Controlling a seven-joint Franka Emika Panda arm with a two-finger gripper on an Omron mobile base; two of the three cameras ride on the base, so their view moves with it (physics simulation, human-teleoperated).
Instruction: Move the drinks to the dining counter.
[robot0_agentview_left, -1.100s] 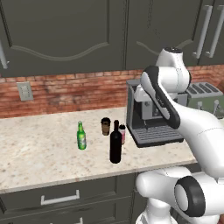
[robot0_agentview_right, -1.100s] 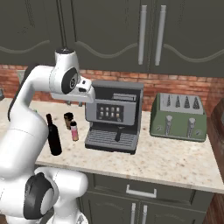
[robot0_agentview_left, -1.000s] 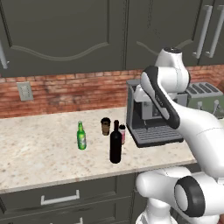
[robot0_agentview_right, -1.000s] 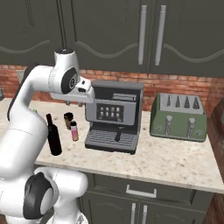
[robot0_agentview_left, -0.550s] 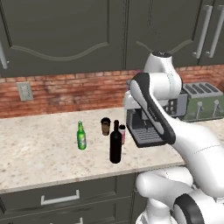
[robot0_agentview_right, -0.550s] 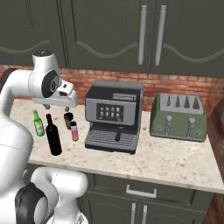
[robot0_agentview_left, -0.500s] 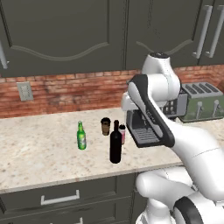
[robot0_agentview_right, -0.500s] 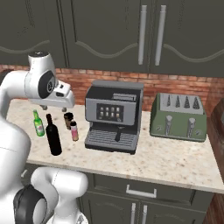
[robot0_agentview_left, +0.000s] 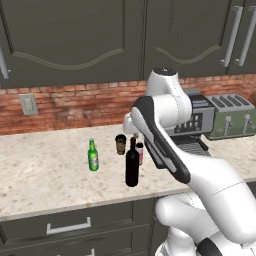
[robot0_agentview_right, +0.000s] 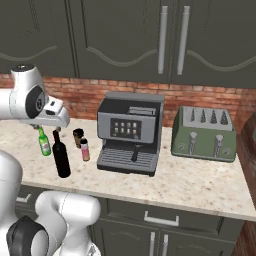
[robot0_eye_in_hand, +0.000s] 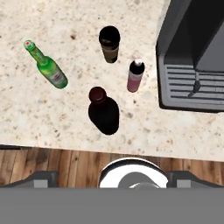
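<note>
Four drinks stand together on the beige kitchen counter (robot0_agentview_left: 45, 170): a green glass bottle (robot0_agentview_left: 92, 156) (robot0_agentview_right: 44, 142) (robot0_eye_in_hand: 49, 70), a dark brown cup (robot0_agentview_left: 120, 144) (robot0_agentview_right: 78, 137) (robot0_eye_in_hand: 109, 43), a small pink dark-capped bottle (robot0_agentview_left: 140, 152) (robot0_agentview_right: 85, 149) (robot0_eye_in_hand: 135, 75) and a tall black wine bottle (robot0_agentview_left: 132, 166) (robot0_agentview_right: 61, 155) (robot0_eye_in_hand: 103, 109). My gripper (robot0_agentview_right: 37, 127) (robot0_eye_in_hand: 113, 178) hangs above them, looking straight down, nearest the wine bottle. Its fingertips (robot0_eye_in_hand: 41, 177) stand wide apart, open, with nothing between them. The dining counter is out of view.
A dark coffee machine (robot0_agentview_right: 129, 132) (robot0_eye_in_hand: 192, 52) stands just right of the drinks, and a green toaster (robot0_agentview_right: 204, 132) beyond it. Brick wall and dark upper cabinets rise behind. The counter's front edge and wooden floor (robot0_eye_in_hand: 52, 162) lie close to the wine bottle.
The arm has swung left from in front of the coffee machine to above the bottles. The drinks have not moved.
</note>
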